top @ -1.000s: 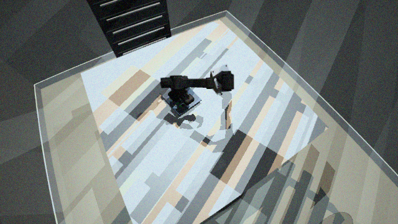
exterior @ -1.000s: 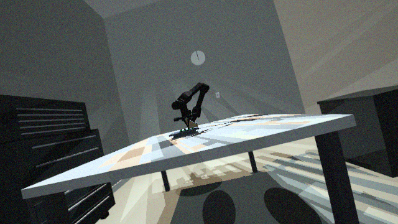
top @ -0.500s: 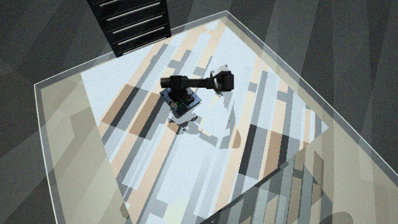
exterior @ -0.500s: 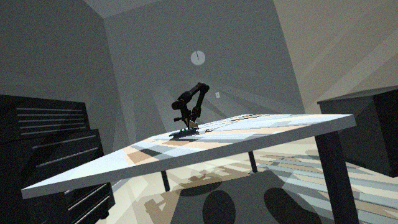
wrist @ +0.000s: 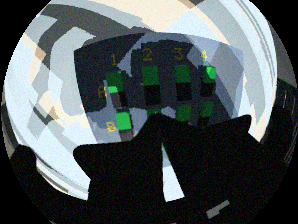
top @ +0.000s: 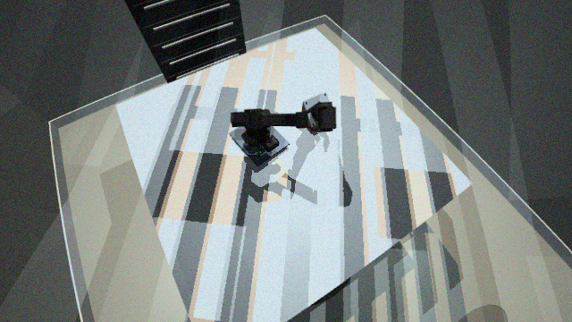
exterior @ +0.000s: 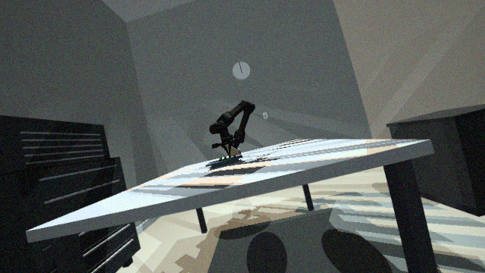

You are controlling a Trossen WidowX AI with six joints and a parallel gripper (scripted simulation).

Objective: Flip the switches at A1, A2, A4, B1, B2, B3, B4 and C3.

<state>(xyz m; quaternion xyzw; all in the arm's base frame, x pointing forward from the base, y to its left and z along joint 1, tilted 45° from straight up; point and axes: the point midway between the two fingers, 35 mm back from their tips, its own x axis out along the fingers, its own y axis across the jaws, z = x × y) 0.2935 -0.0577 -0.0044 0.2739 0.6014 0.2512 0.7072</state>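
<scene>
The dark switch panel (top: 281, 144) (exterior: 216, 165) (wrist: 87, 62) lies on the table, with yellow numbers 1, 2, 3 and letters A, B readable. In the wrist view, switches A1 (wrist: 115, 78), A2 (wrist: 150, 75), A3 (wrist: 182, 74) and A4 (wrist: 209, 74) show green far halves and dark near halves. B1 (wrist: 123, 121) shows bright green on its far half. B2 (wrist: 154, 111), B3 (wrist: 184, 111) and B4 (wrist: 206, 108) are partly covered by the fingers. Which ends are raised is hard to tell. My gripper (wrist: 154, 117) (exterior: 229, 155) is shut and empty, low over the panel, its tips by B2. Row C is hidden.
The arm (top: 286, 119) (exterior: 246, 108) reaches over the panel from its base. Striped light and shadow cover the table top (top: 308, 264) (exterior: 95, 206). A black drawer cabinet (top: 197, 36) stands beyond the table's edge.
</scene>
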